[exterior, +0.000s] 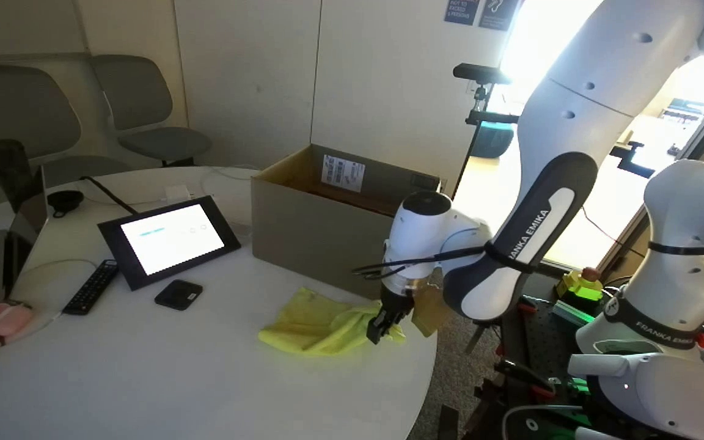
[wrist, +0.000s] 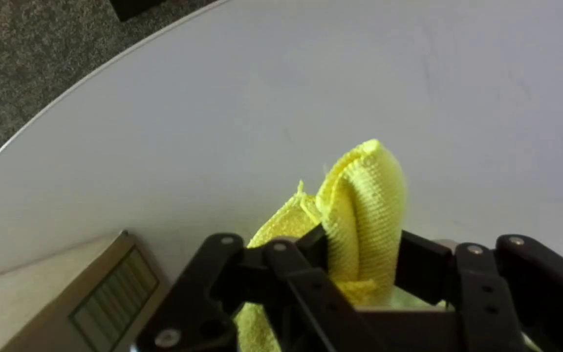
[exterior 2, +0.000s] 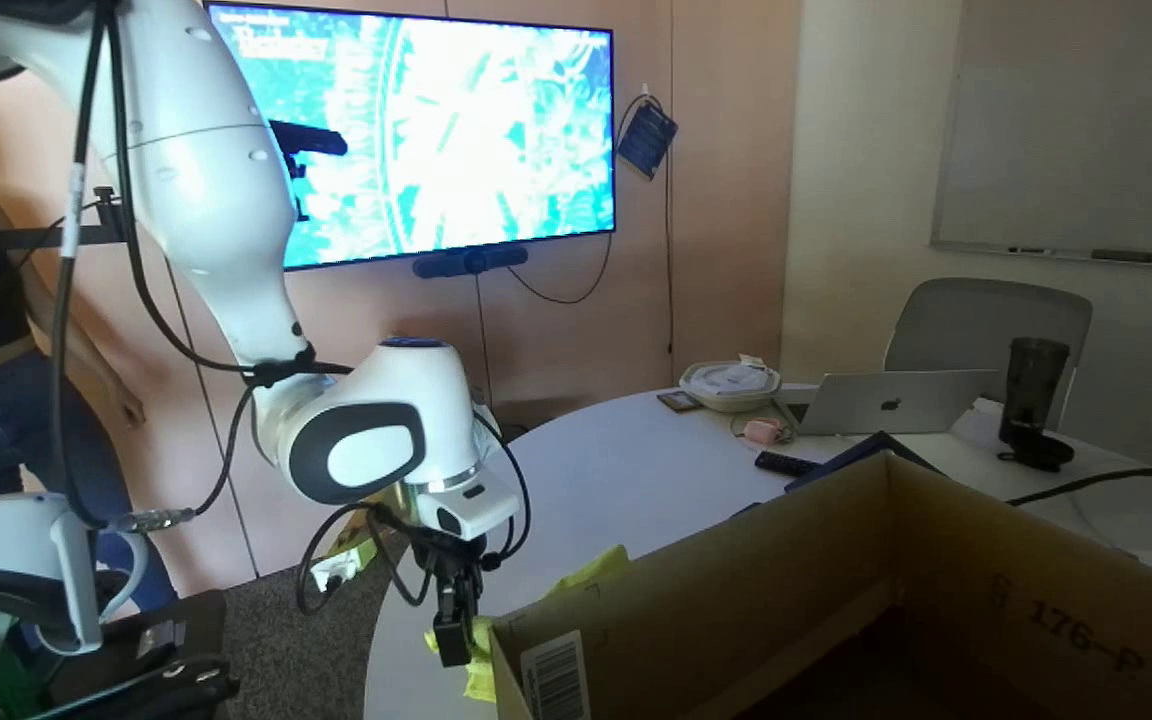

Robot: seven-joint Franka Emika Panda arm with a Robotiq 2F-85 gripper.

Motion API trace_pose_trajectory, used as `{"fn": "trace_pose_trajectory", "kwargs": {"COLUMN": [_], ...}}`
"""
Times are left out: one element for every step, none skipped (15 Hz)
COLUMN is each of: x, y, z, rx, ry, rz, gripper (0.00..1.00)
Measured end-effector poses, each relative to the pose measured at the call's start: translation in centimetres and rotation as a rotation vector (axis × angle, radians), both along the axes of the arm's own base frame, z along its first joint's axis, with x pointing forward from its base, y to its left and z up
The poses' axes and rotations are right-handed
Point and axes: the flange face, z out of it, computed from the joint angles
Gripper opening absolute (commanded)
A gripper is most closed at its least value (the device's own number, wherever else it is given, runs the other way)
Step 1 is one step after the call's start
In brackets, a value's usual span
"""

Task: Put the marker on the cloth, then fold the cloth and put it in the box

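Observation:
The yellow-green cloth [exterior: 309,327] lies crumpled on the table beside the box, with its gripper-side end gathered up. It is mostly hidden behind the box wall in an exterior view [exterior 2: 591,572]. My gripper points down at the cloth's end near the table edge in both exterior views [exterior: 379,333] [exterior 2: 454,648]. In the wrist view my gripper [wrist: 362,256] is shut on a folded, bunched part of the cloth [wrist: 374,210], which fills the space between the fingertips. The brown cardboard box [exterior: 315,235] stands open behind the cloth; its inner label shows. The marker is hidden or out of view.
A black-framed tablet [exterior: 172,238], a small black block [exterior: 179,294], a black remote [exterior: 90,287] and a pink case [exterior: 7,320] lie farther along the table. A laptop [exterior 2: 896,402] stands at the far side. The round table's edge [exterior: 430,379] is close to the gripper.

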Motion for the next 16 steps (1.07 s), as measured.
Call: {"fn": "trace_pose_trajectory", "kwargs": {"x": [0.8, 1.8, 3.0, 4.3, 5.7, 7.2, 8.7, 10.2, 11.7, 13.2, 14.5, 15.7, 16.8, 17.8, 18.7, 19.4], "y": [-0.2, -0.3, -0.3, -0.3, -0.1, 0.3, 0.7, 1.2, 1.7, 2.1, 2.5, 2.8, 3.0, 3.2, 3.4, 3.5], "z": [1.0, 2.0, 2.9, 3.9, 4.8, 5.7, 6.5, 7.3, 7.8, 8.0, 8.0, 7.6, 7.0, 6.2, 5.3, 4.3], "rx": [-0.014, -0.027, -0.039, -0.049, -0.057, -0.063, -0.066, -0.067, -0.064, -0.06, -0.056, -0.053, -0.05, -0.048, -0.047, -0.047], "ry": [-0.01, -0.02, -0.031, -0.041, -0.05, -0.059, -0.064, -0.067, -0.066, -0.06, -0.05, -0.036, -0.018, 0.001, 0.021, 0.038], "rz": [0.017, 0.031, 0.044, 0.055, 0.067, 0.077, 0.085, 0.091, 0.096, 0.101, 0.105, 0.11, 0.117, 0.125, 0.132, 0.137], "gripper": [0.07, 0.07, 0.07, 0.07, 0.07, 0.07, 0.07, 0.07, 0.07, 0.07, 0.07, 0.07, 0.07, 0.07, 0.07, 0.07]}}
